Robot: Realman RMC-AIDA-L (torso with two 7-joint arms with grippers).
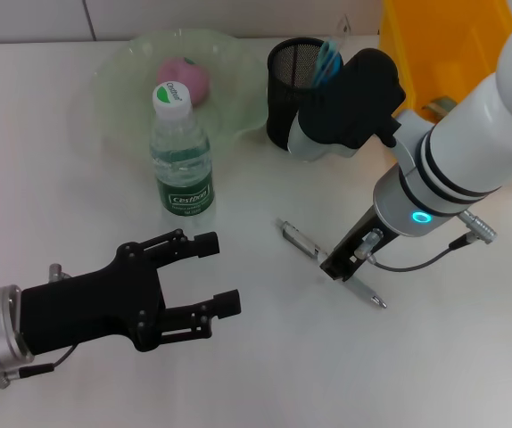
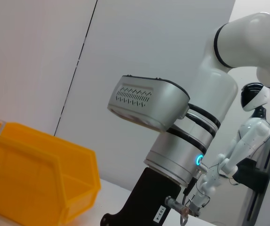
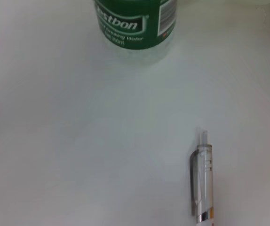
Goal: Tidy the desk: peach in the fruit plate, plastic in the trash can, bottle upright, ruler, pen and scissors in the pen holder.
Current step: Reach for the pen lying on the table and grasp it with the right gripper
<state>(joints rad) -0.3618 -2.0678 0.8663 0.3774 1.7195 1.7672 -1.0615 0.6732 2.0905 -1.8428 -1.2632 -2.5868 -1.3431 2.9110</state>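
The peach point(image 1: 183, 78) already lies in the fruit plate point(image 1: 122, 67) at the far left of the counter point(image 1: 265, 357). The bottle point(image 1: 181, 153) stands upright just in front of the plate. The blue scissors point(image 1: 328, 59) stick out of the pen holder point(image 1: 287, 76), which sits to the right of the plate, with the yellow trash can point(image 1: 434, 45) at the far right corner. No plastic scrap or ruler shows on the counter; whether they are inside the can and the holder cannot be told.

What remains in the open is the pen point(image 1: 299, 239), lying flat near the middle right, so the step in hand looks like the pen pickup. The right arm hangs over it, and its dark end effector covers the pen's middle in the head view. The right wrist view shows the pen's clip end on bare counter, with the bottle's green label farther off. The right end effector point(image 1: 372, 85) shows low down at the pen, and I cannot tell whether it is released or clenched.

The left end effector point(image 1: 211, 272) hovers released over the near left counter, holding nothing, well apart from everything.

The next move likely calls for bringing the right fingers down astride the thin barrel, closing squarely, then lifting and tipping it upright into the holder.
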